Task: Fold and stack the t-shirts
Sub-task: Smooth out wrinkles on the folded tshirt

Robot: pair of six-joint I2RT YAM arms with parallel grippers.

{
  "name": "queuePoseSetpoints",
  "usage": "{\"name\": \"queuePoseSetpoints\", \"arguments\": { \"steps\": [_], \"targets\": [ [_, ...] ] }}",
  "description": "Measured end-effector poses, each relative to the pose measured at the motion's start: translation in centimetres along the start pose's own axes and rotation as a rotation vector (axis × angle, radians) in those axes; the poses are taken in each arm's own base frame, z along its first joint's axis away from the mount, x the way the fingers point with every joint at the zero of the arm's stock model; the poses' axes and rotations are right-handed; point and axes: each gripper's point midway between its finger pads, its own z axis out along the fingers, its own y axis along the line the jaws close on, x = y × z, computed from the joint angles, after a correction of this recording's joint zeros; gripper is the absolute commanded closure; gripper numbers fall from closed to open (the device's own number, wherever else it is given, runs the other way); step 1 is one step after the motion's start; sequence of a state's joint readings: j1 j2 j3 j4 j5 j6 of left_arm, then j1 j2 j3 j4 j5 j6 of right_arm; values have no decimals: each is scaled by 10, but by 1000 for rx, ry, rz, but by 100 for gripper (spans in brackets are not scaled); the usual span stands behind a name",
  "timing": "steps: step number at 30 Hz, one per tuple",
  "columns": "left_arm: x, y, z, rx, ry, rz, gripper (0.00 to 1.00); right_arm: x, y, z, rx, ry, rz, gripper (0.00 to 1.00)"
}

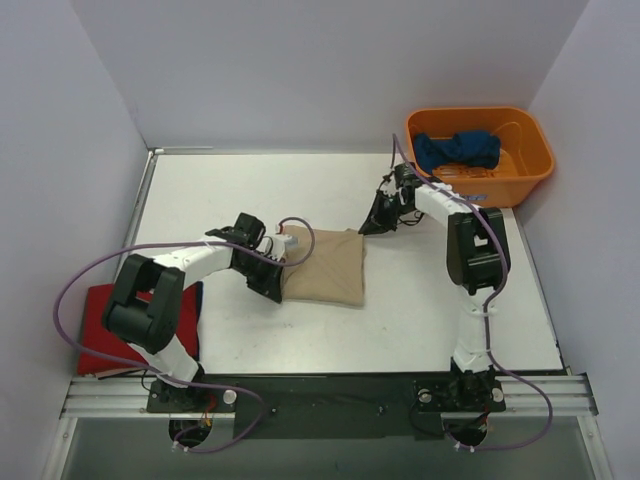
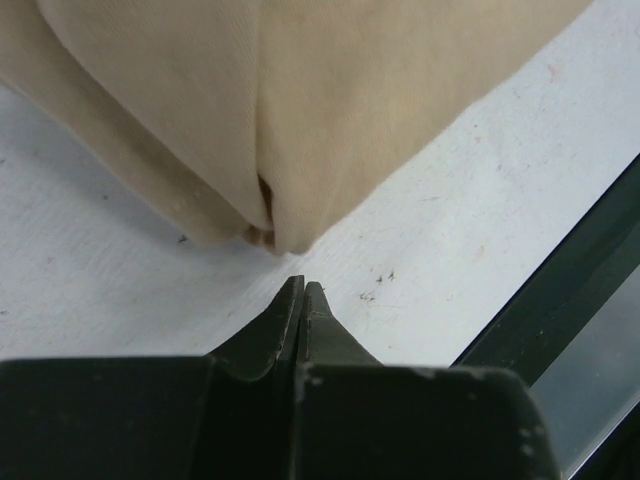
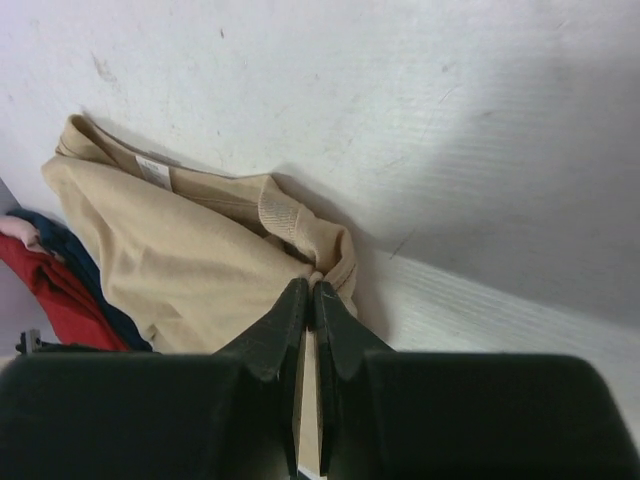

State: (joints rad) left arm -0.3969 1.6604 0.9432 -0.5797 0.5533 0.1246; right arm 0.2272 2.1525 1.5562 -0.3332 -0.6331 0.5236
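Note:
The tan t-shirt lies folded in a rough square mid-table. My left gripper sits at its left edge. In the left wrist view the gripper is shut and empty, its tips just short of the tan t-shirt's folded corner. My right gripper is at the shirt's far right corner. In the right wrist view the gripper is shut on a bunched edge of the tan t-shirt. A red t-shirt lies at the table's left edge under my left arm. A dark blue t-shirt lies in the orange bin.
The orange bin stands off the table's far right corner. White walls close in the left, back and right. The right wrist view shows red cloth and dark blue cloth beyond the tan shirt. The dark front rail runs along the table's near edge.

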Motion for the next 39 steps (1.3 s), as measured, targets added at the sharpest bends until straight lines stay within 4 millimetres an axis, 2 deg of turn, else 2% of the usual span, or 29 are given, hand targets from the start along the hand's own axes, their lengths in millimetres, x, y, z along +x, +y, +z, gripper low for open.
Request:
{"name": "queuePoseSetpoints", "arguments": {
  "steps": [3,6,7,8,9,10,11,12,14,17,20,22,24,25,26,27,28,29,31,33,36,39],
  "targets": [
    [1,-9,3,21,12,26,100,-16,-1,-6,9,-39,28,100],
    [4,-25,9,51,35,76,100,-40,11,-10,-13,-93,14,99],
    [5,-31,11,62,42,89,100,-46,15,-12,-23,-108,5,84],
    [6,-33,12,70,45,97,100,-51,19,-13,-34,-121,-6,74],
    [5,-36,11,80,46,100,89,-52,21,-13,-40,-122,-8,56],
    [2,-34,8,83,38,92,83,-52,24,-13,-47,-115,-17,51],
    [-4,-31,4,84,19,82,70,-53,27,-14,-51,-108,-22,47],
    [-16,-24,-3,80,-16,67,62,-54,29,-12,-50,-102,-36,45],
    [-47,-5,-25,53,-116,37,54,-56,28,-12,-25,-102,-63,42],
    [-105,28,-67,-17,-299,39,49,-54,20,-18,58,-117,-75,39],
    [-156,47,-92,-61,-433,69,47,-52,17,-40,179,-175,-111,41],
    [-181,54,-90,-58,-479,68,46,-47,22,-67,251,-243,-170,45],
    [-195,62,-77,-43,-491,39,46,-31,38,-95,291,-307,-259,49],
    [-201,67,-68,-34,-490,16,46,-14,54,-108,302,-336,-338,50],
    [-205,73,-58,-23,-485,-9,46,4,70,-115,303,-355,-416,51],
    [-207,78,-47,-15,-477,-34,46,20,85,-117,300,-365,-483,52],
    [-208,83,-37,-7,-466,-62,47,44,105,-115,290,-375,-579,52],
    [-208,88,-27,-1,-453,-83,47,61,116,-111,283,-368,-637,54],
    [-206,94,-12,3,-428,-123,48,115,141,-83,261,-306,-794,59],
    [-207,96,-4,7,-417,-144,49,152,140,-54,282,-230,-880,60],
    [-209,94,1,8,-415,-156,50,179,123,-16,344,-136,-927,62],
    [-214,92,2,10,-422,-153,53,185,103,14,416,-78,-918,62]
  ]
}}
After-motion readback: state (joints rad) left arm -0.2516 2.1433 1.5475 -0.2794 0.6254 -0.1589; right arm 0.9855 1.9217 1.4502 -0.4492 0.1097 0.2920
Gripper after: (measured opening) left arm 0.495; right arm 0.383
